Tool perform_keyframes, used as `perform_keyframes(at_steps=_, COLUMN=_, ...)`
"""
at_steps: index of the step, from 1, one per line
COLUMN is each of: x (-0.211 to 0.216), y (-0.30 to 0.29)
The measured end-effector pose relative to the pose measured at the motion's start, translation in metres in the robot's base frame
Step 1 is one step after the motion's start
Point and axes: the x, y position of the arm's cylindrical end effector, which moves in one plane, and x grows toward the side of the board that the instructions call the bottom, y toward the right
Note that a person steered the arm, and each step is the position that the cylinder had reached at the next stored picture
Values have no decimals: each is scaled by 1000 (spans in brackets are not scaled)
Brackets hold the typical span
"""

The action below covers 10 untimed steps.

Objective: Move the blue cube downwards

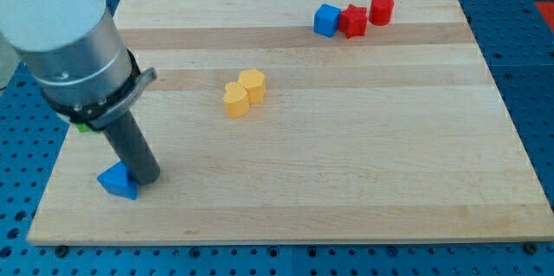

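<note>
The blue cube (326,19) sits near the view's top, right of the middle, on the wooden board (346,181). It touches a red star-shaped block (352,22) on its right. My tip (145,177) is far away at the view's lower left, touching the right side of a blue triangular block (118,180). The rod rises up and to the left from the tip into the large grey arm body.
A red cylinder (382,9) stands just right of the red star. A yellow heart block (235,99) and a yellow hexagonal block (252,85) touch each other near the board's middle left. A bit of green block (82,125) peeks out under the arm at the left edge.
</note>
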Motion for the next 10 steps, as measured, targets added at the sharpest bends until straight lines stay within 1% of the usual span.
perform_keyframes(at_steps=1, x=4, y=-39)
perform_keyframes(at_steps=2, x=4, y=-18)
perform_keyframes(at_steps=3, x=-4, y=69)
perform_keyframes(at_steps=4, x=-7, y=132)
perform_keyframes(at_steps=5, x=-13, y=176)
perform_keyframes(at_steps=6, x=-19, y=191)
perform_keyframes(at_steps=7, x=-38, y=196)
perform_keyframes(at_steps=8, x=-39, y=206)
perform_keyframes(at_steps=9, x=-68, y=226)
perform_keyframes(at_steps=10, x=-153, y=270)
